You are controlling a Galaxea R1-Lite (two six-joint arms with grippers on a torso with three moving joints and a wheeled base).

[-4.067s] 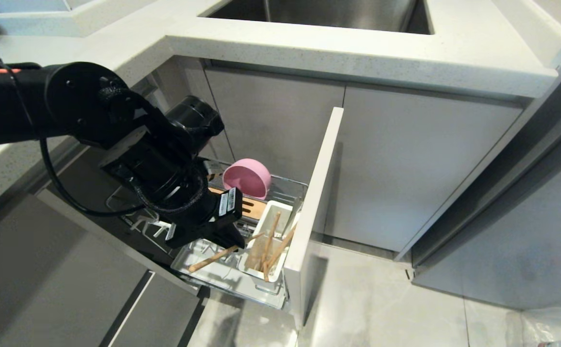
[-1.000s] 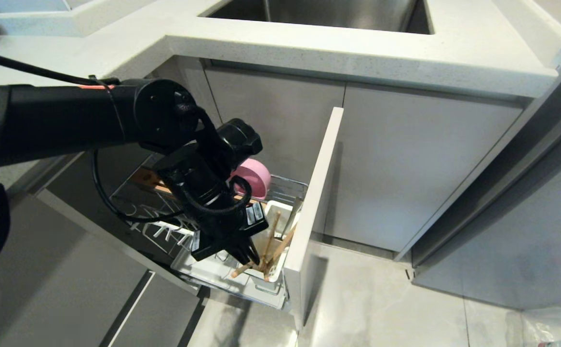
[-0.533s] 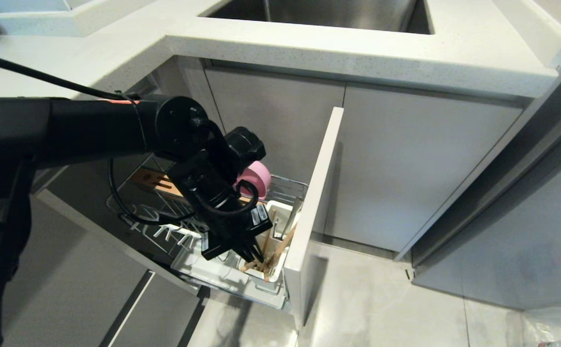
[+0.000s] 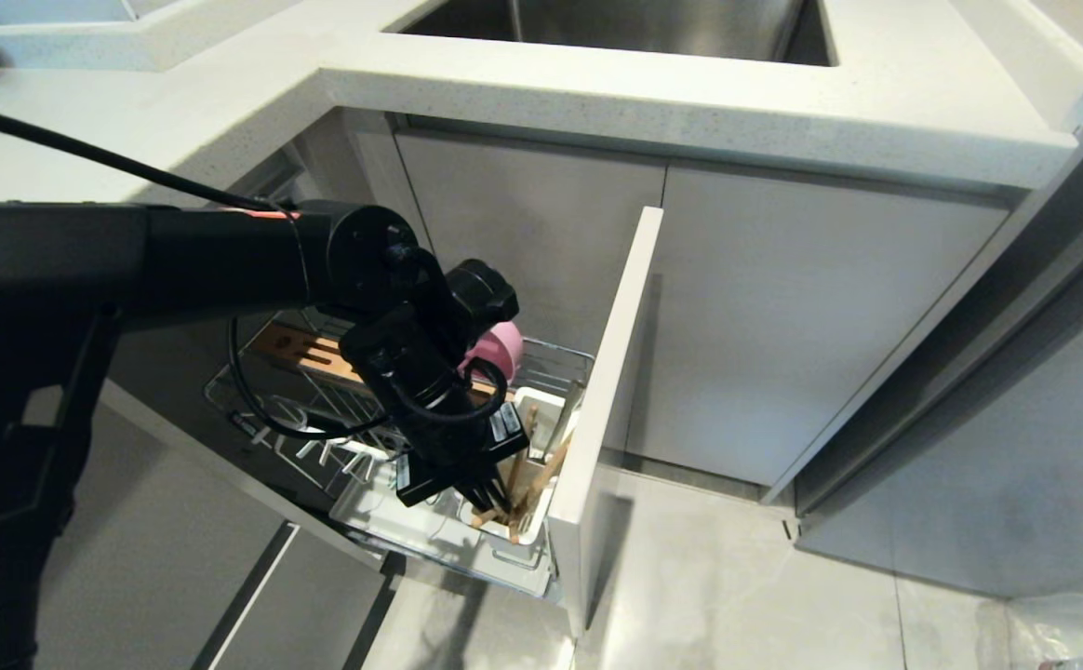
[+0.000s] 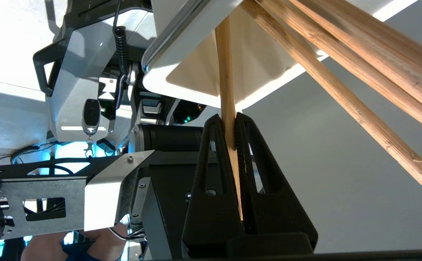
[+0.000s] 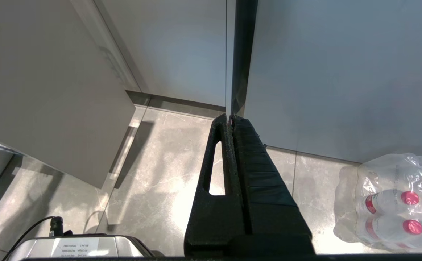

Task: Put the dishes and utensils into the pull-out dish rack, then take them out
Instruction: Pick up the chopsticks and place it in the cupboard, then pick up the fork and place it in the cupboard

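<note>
Pull-out dish rack drawn out under worktop. Pink bowl at rear. White caddy at front corner holds chopsticks. Left gripper clamped on one chopstick above caddy. Right gripper closed, empty, over floor.

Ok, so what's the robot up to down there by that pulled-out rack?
The left gripper is shut on one chopstick and holds it at the white caddy at the front of the pulled-out rack. Other chopsticks already lean in the caddy. A pink bowl sits further back in the rack, partly hidden by the arm. The right gripper is shut and empty, parked over the floor, away from the rack.
</note>
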